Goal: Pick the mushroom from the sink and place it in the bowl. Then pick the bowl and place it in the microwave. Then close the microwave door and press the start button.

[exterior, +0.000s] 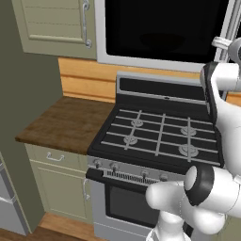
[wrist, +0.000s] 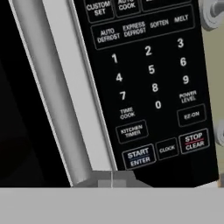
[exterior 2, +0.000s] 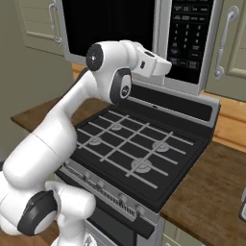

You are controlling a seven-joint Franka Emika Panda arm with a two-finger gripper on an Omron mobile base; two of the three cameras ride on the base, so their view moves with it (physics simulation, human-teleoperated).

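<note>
From the left base view we see the microwave door [exterior: 164, 28] shut above the stove [exterior: 160, 134], so the bowl and mushroom are presumably inside, hidden from us. From the right base view the gripper [exterior 2: 163, 65] reaches toward the dark control strip [exterior 2: 190, 36], fingers pressed together, likely to poke 1 key. In the hand view the START/ENTER button [wrist: 138, 157] sits low, close ahead.

Microwave [exterior 2: 144, 33] above stove, microwave door [exterior: 164, 28] shut, black glass

Black microwave door [exterior: 164, 28], light-grey frame
</note>
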